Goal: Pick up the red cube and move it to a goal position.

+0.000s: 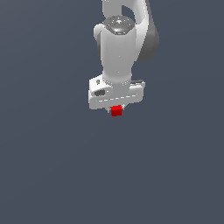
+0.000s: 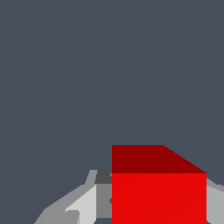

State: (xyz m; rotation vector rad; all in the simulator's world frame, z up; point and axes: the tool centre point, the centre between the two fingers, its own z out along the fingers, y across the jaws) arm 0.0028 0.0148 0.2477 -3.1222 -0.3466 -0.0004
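We list one red cube (image 1: 116, 111) (image 2: 158, 197). Our gripper (image 1: 116, 109) (image 2: 153, 205) clamps it between closed jaws. Plain grey ground (image 1: 52, 166) lies behind.

A simulated scene: flat, featureless slate-grey ground (image 1: 52, 175) with plainly rendered, untextured shapes

The small bright red cube (image 1: 116, 111) looks matt and smooth; the white plastic-looking gripper (image 1: 116, 107) has a soft sheen.

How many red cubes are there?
1. The red cube sits right under the white tool, between its fingers. The wrist view shows the same cube up close. The arm hides a bit of the scene, so another could be behind it.
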